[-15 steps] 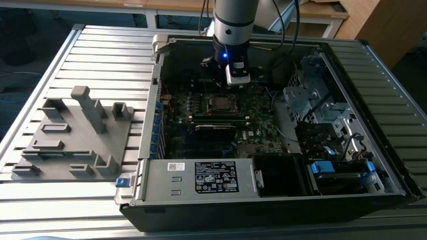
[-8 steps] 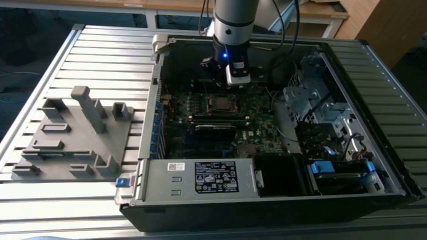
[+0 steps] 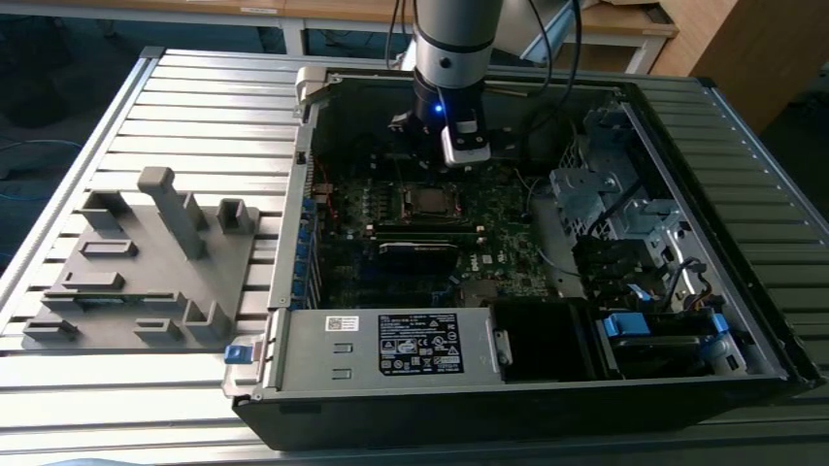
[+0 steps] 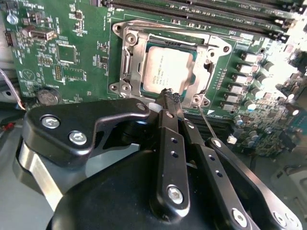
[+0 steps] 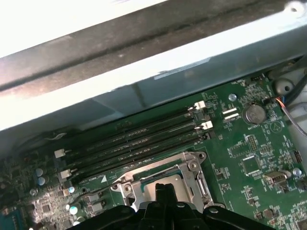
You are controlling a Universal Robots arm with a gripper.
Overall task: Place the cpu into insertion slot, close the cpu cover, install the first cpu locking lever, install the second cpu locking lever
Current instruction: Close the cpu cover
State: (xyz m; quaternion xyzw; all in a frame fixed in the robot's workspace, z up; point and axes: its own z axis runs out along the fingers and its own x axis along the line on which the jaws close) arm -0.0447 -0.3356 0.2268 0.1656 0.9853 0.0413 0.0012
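A ribbed metal surface [image 3: 194, 97] carried an open computer case [image 3: 518, 413]; inside, the cpu [image 4: 168, 67] sat in the insertion slot [image 4: 123, 88] beneath the closed cpu cover [image 4: 204, 62], with the jaws together at its edge.

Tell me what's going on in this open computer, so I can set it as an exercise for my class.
A robot arm reaches into the open computer case and works at the green circuit board. Its gripper, fingers together, sits at the edge of the insertion slot. The cpu already lies in the slot, with the cpu cover flat around it. A thin lever wire runs beside the fingers. I cannot tell if it is latched.
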